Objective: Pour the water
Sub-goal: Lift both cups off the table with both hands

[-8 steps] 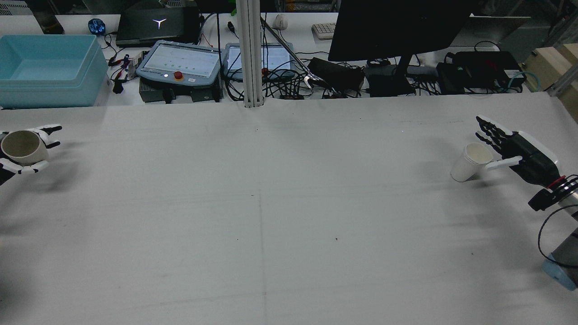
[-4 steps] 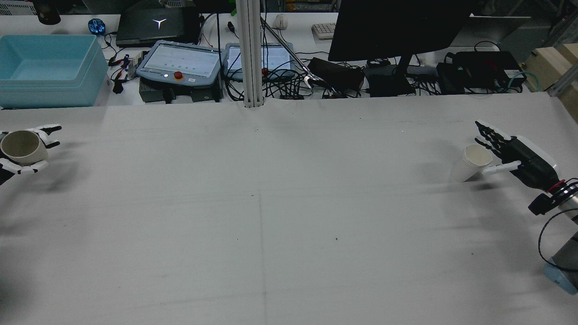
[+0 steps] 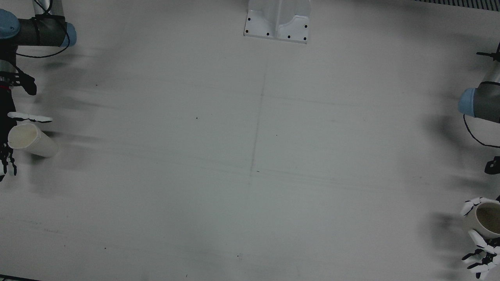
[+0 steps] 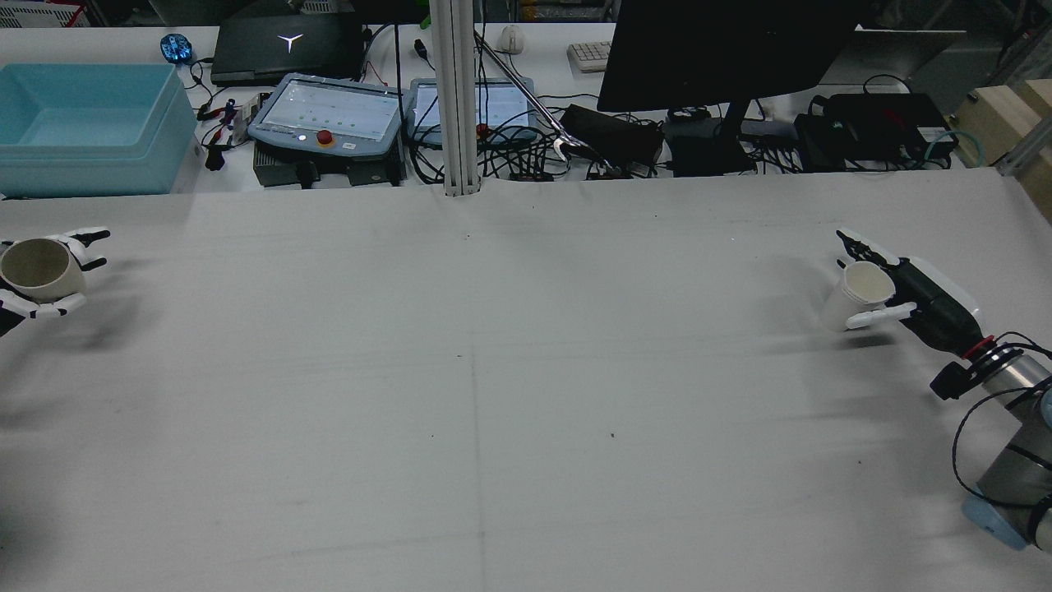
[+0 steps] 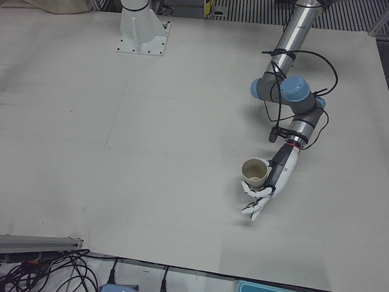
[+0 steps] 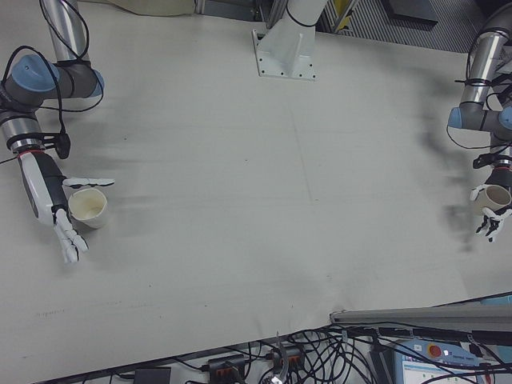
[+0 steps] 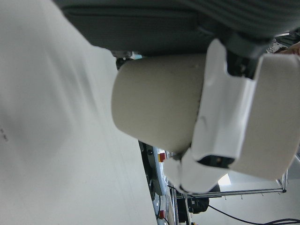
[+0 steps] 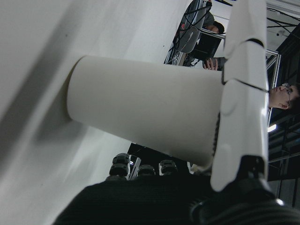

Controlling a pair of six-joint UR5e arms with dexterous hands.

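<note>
**Both hands at cups, opposite edges of the surface**

Rear view: left hand (image 4: 33,275) at the 9 o'clock edge, fingers (image 4: 86,236) wrapped around a beige cup (image 4: 37,267). That cup is held up off the white surface (image 4: 493,370); its shadow lies apart from it. Opening faces up and looks beige inside. The left hand view shows a white thumb pressed across the cup wall, so the fingers are clamped on it.

Right hand (image 4: 920,300) at the 3 o'clock edge, beside a white cup (image 4: 859,296). This cup's base sits on the surface and it leans slightly. The thumb (image 4: 883,315) lies against its near side, dark fingers reach around the far side, and the right hand view shows the thumb flat on the wall. The fingers are closed on the cup wall with the cup not lifted.

Cups are well apart with the whole middle of the surface between them. At 12 o'clock, beyond the surface: a blue bin (image 4: 86,127), teach pendants (image 4: 329,115), a monitor (image 4: 723,49).
</note>
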